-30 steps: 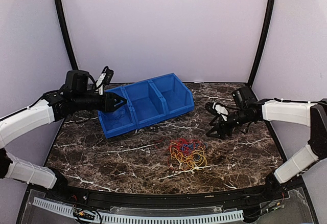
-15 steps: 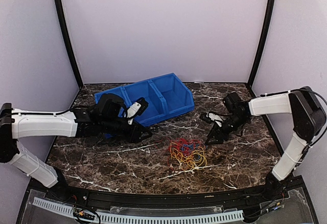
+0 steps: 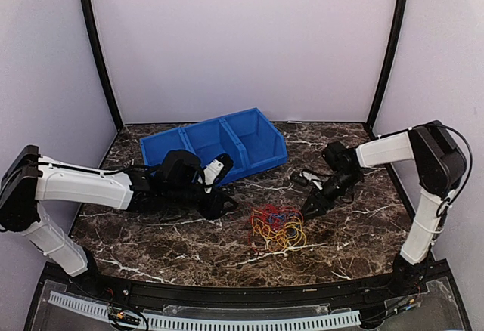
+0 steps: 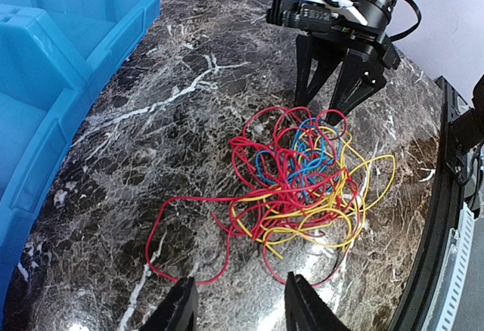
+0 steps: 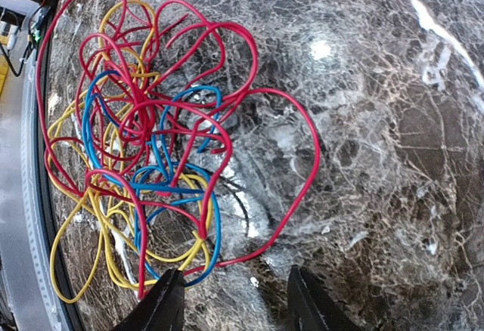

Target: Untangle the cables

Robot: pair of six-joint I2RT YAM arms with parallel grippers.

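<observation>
The worktop (image 3: 151, 229) is glossy dark-brown marble veined with white. It is enclosed by plain pale lilac walls (image 3: 242, 36), with black poles (image 3: 94, 44) in the back corners. A blue plastic bin (image 3: 219, 146) with three compartments sits slanted at the back left.

The cables (image 3: 278, 225) lie in a loose heap on the bare marble at centre right. They are thin, shiny loops of red, yellow and blue knotted through each other, and one long red loop strays out to the side.

The left gripper (image 3: 218, 205) hangs low just left of the heap with its black fingers parted and nothing between them. The right gripper (image 3: 311, 208) points down at the heap's right edge, also parted and holding nothing.

A second ago the left arm was raised over the bin's left end. It has since swung down and across towards the heap. The right gripper has moved closer to the cables and its jaws have narrowed. The heap itself has not moved.
</observation>
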